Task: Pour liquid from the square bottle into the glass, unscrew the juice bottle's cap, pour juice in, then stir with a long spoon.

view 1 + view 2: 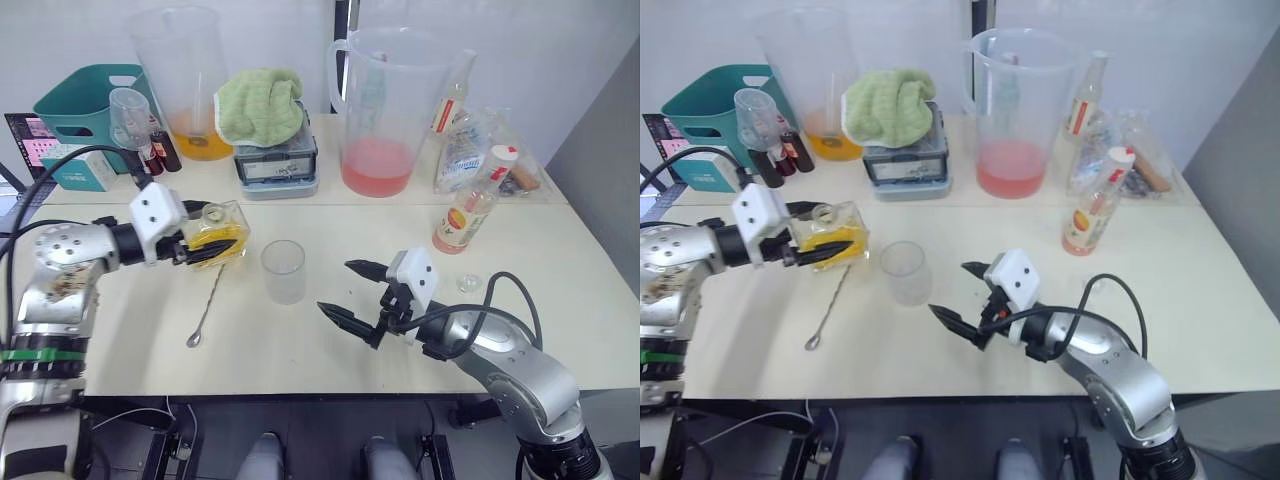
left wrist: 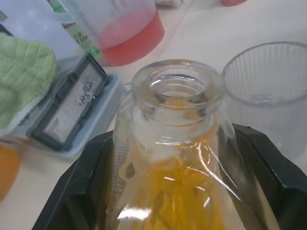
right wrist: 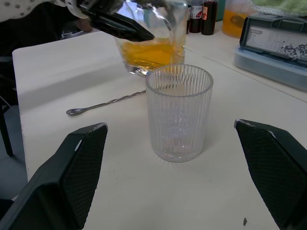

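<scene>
**Square bottle lifted, first pour not yet begun**

Item 1: squat, angular clear glass square bottle (image 1: pixel 218 233) holding yellow-orange liquid. It is unstoppered, pinched between the two black fingers of the left hand (image 1: pixel 205 244), and sits just beside the glass, its neck about upright.

Item 2: small clear ribbed cylindrical glass (image 1: pixel 283 270), upright on the pale bench (image 1: pixel 330 225) between the two hands. It looks empty, so no liquid appears to have gone in.

Item 3: thin long silver metal spoon (image 1: pixel 207 305), flat on the bench, just in front of the square bottle, untouched.

Item 4: right hand (image 1: pixel 352 292), fingers spread wide, holding nothing, near the glass on its far side from the bottle.

Item 5: slim clear plastic juice bottle (image 1: pixel 468 210) with pinkish-orange liquid and red-orange label, upright well to the right, its white cap (image 1: pixel 503 154) on.

Item 6: small clear glass stopper (image 1: pixel 467 283), on the bench near the juice bottle.

Status, as judged: the opening step is in hand. Both pours, the uncapping and the stir remain.
</scene>
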Robot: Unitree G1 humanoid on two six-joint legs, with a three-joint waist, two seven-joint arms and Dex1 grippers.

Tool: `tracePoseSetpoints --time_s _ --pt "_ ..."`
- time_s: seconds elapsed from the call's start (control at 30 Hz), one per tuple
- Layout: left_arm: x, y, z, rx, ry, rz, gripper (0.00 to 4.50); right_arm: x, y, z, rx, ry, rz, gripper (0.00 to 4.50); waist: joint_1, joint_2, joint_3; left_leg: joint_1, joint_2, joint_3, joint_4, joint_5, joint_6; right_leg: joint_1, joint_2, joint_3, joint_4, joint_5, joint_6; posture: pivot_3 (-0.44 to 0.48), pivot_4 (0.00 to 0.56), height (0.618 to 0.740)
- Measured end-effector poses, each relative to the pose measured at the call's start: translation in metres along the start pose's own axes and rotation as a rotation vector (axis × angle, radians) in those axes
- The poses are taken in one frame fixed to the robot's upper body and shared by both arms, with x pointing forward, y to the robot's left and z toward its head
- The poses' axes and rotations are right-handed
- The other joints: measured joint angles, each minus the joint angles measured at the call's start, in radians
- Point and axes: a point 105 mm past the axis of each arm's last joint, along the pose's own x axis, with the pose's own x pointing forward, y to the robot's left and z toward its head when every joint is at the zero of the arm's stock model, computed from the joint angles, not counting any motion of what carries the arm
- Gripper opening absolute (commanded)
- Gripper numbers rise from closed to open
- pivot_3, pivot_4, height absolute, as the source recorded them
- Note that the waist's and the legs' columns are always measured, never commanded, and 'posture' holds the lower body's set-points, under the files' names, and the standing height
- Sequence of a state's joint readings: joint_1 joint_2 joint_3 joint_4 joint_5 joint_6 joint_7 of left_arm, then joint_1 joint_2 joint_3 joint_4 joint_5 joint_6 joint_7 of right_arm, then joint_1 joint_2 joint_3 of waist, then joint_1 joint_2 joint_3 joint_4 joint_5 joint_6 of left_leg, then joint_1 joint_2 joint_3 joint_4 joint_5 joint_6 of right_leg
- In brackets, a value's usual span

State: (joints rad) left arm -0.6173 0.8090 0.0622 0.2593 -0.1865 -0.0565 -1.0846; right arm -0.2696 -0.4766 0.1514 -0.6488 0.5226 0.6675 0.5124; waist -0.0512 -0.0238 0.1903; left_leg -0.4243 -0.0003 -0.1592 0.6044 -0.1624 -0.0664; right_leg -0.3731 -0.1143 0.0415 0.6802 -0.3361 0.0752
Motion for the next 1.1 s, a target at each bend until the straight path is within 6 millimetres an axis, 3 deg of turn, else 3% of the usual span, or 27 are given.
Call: tracePoseSetpoints --time_s 0.37,1.1 --pt "0.027 0.013 0.009 0.213 -0.063 0.095 2.83 0.0 -0.002 0.002 -0.004 -0.009 -0.042 4.5 -0.017 0.0 0.0 -0.001 0.0 -0.001 0.001 0.0 0.0 0.0 0.001 0.0 0.001 0.0 0.0 0.0 0.15 0.74" --pt "0.044 -0.004 0.008 0.521 -0.11 0.115 2.83 0.0 -0.004 0.002 0.014 -0.01 -0.065 4.5 -0.018 0.0 0.0 -0.001 0.0 -0.001 0.001 0.0 0.0 0.0 0.001 0.0 0.001 0.0 0.0 0.0 0.15 0.74"
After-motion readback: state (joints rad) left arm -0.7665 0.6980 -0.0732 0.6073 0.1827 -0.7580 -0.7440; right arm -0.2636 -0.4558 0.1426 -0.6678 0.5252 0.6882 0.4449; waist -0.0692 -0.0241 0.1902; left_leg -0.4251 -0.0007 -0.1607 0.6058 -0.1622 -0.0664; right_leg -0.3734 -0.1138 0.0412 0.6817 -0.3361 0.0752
